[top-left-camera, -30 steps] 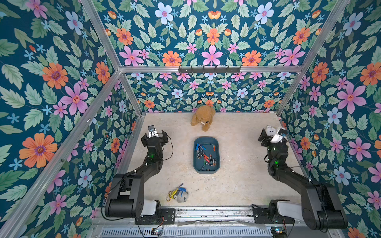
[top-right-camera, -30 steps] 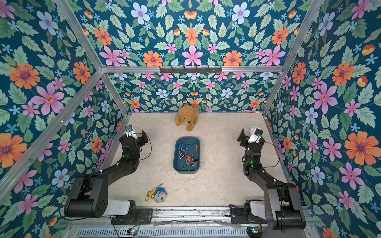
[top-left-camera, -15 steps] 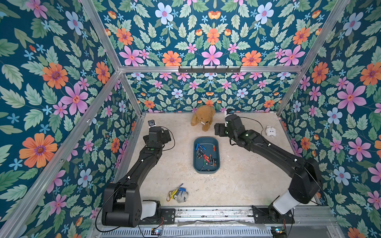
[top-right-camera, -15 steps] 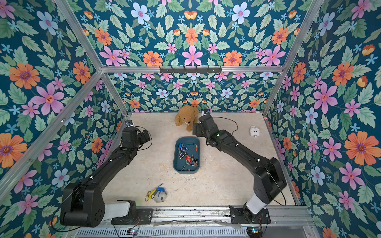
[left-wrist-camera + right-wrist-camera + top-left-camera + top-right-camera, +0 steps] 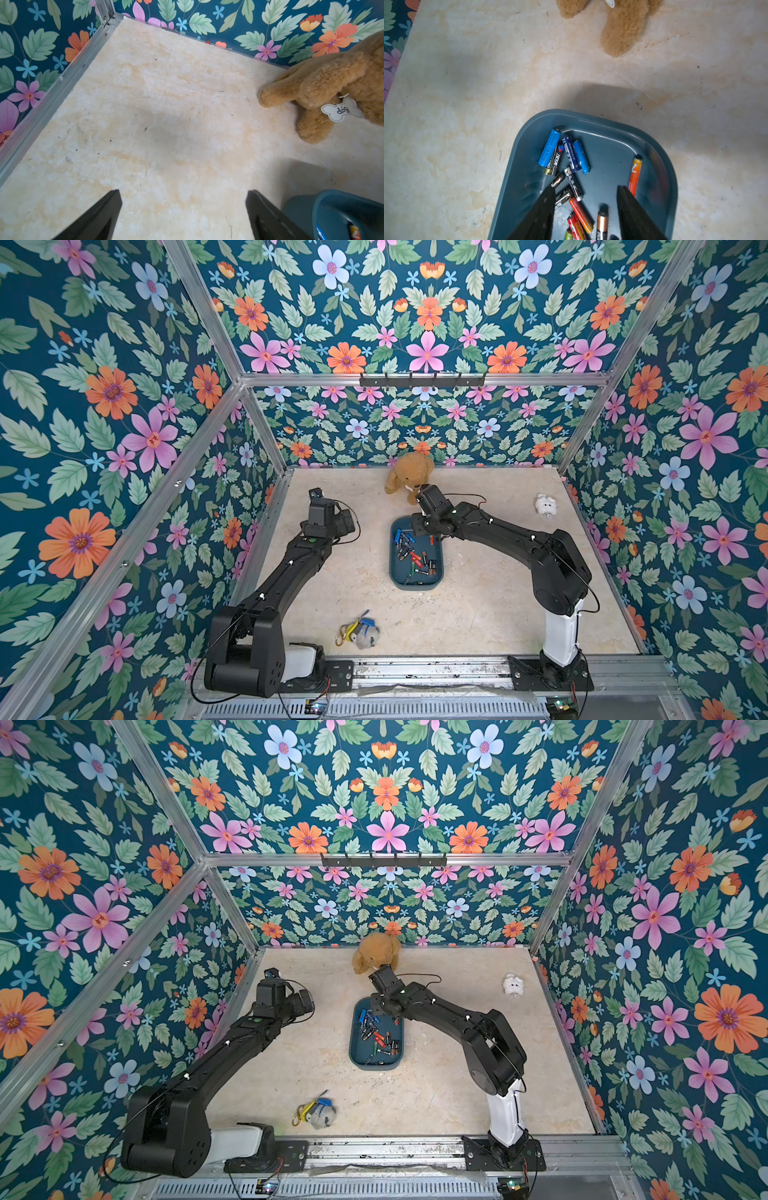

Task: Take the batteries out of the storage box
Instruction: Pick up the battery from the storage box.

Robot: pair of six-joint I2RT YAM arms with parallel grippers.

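Right tool (image 5: 585,187) over storage box (image 5: 608,149); blue batteries (image 5: 550,147) lie lengthwise.

batteries (image 5: 550,147): at least twelve by my count, pile's jumbled
storage box (image 5: 610,153): one
plush dog (image 5: 409,477): one
white plush toy (image 5: 545,504): one
keychain bundle (image 5: 359,632): one

A brown plush dog (image 5: 409,479) sits at the far middle of the beige marbled table (image 5: 478,614), close to the far wall, with a white bone-shaped tag (image 5: 342,109) reading "dog". A small white plush toy (image 5: 545,504) lies at the far right. Near the front edge, left of middle, lies a keychain bundle (image 5: 359,632) with a yellow carabiner. A black hook rail (image 5: 422,380) hangs on the floral far wall (image 5: 415,435).
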